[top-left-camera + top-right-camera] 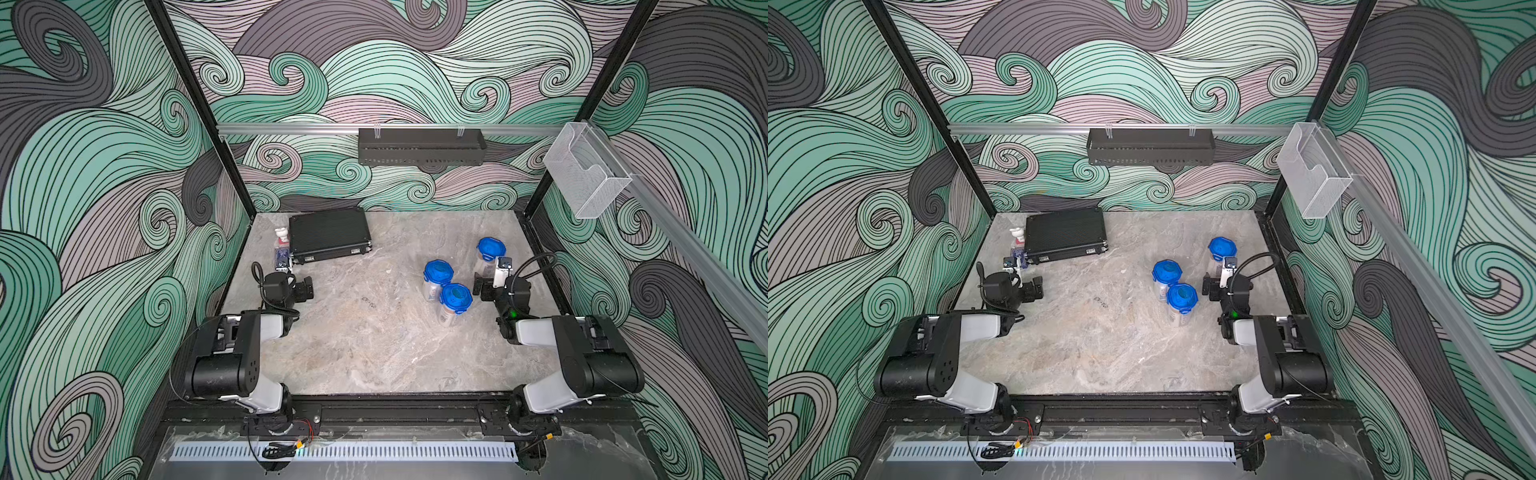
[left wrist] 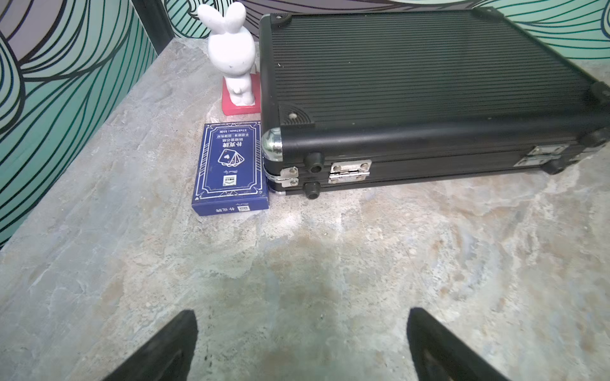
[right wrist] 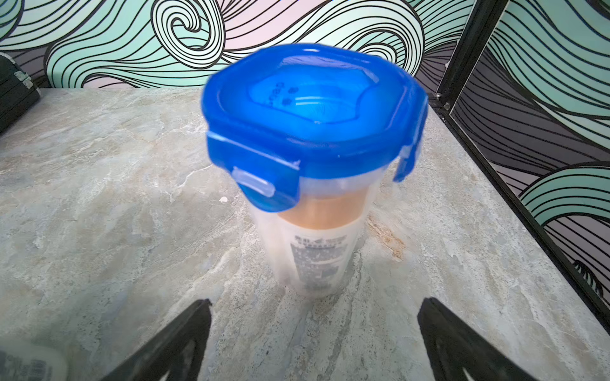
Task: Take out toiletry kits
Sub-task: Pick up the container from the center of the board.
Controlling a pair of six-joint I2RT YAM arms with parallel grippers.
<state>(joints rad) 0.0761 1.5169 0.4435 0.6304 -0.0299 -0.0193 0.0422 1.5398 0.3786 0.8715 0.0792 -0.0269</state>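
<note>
Three clear jars with blue clip lids stand on the right of the marble table: a touching pair (image 1: pixel 438 274) (image 1: pixel 456 297) and a single one (image 1: pixel 491 249) farther back. The toiletry kits are inside them. Through the wall of the single jar (image 3: pixel 313 138) I see a white bottle with an orange-gold cap (image 3: pixel 325 244). My right gripper (image 3: pixel 317 303) is open just short of that jar, between it and the pair (image 1: pixel 1167 272). My left gripper (image 2: pixel 302 313) is open over bare table on the left (image 1: pixel 305 286), with nothing between its fingers.
A shut black ribbed case (image 2: pixel 429 82) lies at the back left, with a white rabbit figure (image 2: pixel 232 49) and a blue card box (image 2: pixel 231 165) beside it. A black shelf (image 1: pixel 422 145) hangs on the back wall rail and a clear holder (image 1: pixel 582 174) on the right rail.
</note>
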